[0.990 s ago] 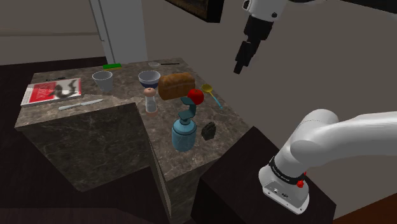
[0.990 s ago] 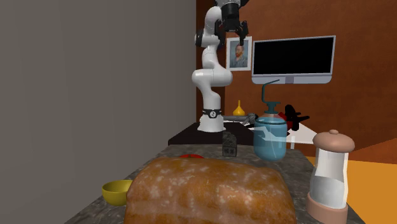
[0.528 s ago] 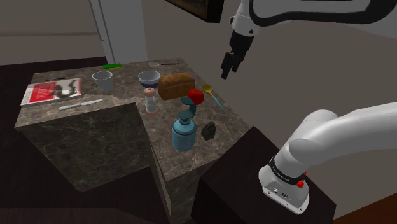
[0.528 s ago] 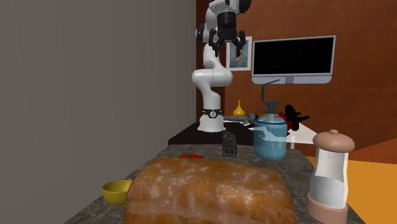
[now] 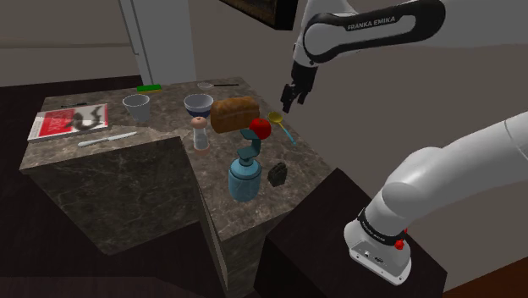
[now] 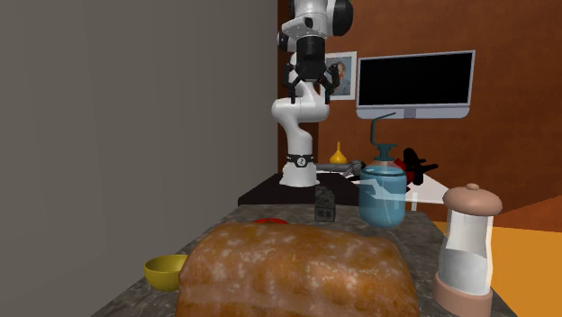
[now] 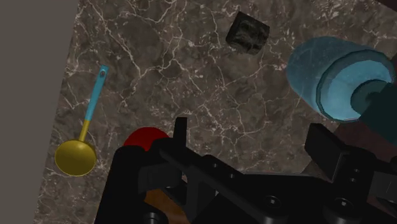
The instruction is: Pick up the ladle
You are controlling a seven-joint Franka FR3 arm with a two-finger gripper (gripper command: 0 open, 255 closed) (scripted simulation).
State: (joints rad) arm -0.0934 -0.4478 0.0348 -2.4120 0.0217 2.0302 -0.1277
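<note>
Beneath the gripper (image 5: 288, 100) (image 7: 251, 137) spreads the marble counter (image 5: 152, 161), which it hovers above, well clear, its fingers set wide apart with nothing between them; the bread loaf (image 5: 233, 113) sits below and to one side; the blue dispenser (image 7: 337, 79) stands outside one finger; the ladle (image 7: 76, 156), yellow bowl and blue handle, lies flat on the counter outside the other finger, untouched; a red ball (image 7: 145, 137) shows beside that same finger; a small dark block (image 7: 247, 33) lies beyond the fingertips.
</note>
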